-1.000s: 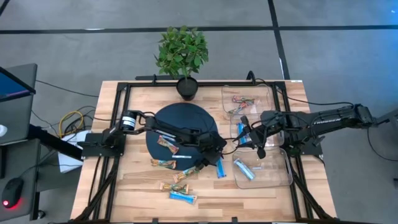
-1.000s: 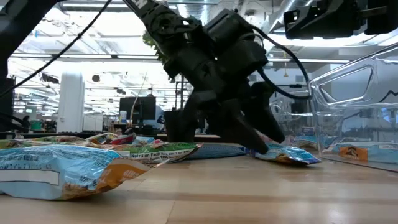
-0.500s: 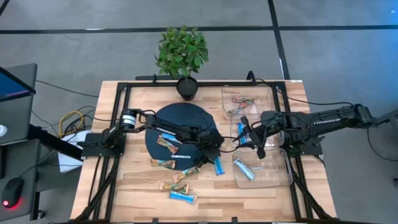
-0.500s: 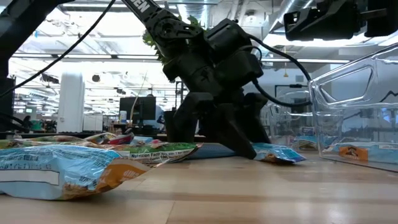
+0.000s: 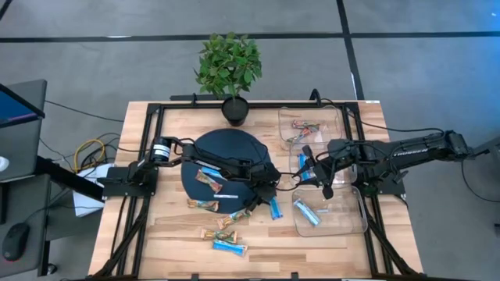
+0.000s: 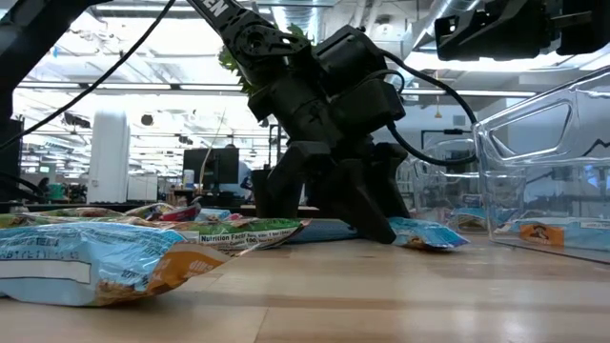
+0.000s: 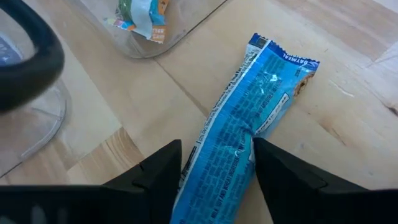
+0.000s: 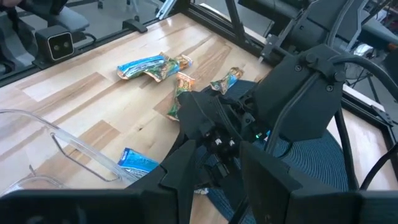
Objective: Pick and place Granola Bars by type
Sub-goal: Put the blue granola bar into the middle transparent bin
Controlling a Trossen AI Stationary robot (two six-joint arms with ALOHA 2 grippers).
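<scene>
Left gripper (image 5: 269, 195) is down at the table just off the right edge of the round dark mat (image 5: 205, 148), fingers straddling a blue bar (image 7: 239, 149); left wrist view shows a finger (image 7: 158, 177) on each side of the wrapper, jaws parted, can't tell if they're pinching it. That bar lies flat on bare wood between the mat and the near clear tray (image 5: 361, 221), its far end free. Right gripper (image 5: 314, 173) hovers over the left edge of the middle one of the three clear trays, just right of the left gripper, so little room between the arms; its fingers are parted with nothing between them. Near tray holds one blue bar (image 5: 307, 212); far tray (image 5: 286, 115) holds red-orange ones (image 5: 301, 125). One brown bar (image 5: 209, 181) sits on the mat, another (image 5: 201, 205) is at its front edge, two more (image 5: 219, 231) and a blue one (image 5: 230, 247) are on open wood toward the front edge. Front-left wood is bare. Potted plant (image 5: 229, 66) stands at the back edge.
</scene>
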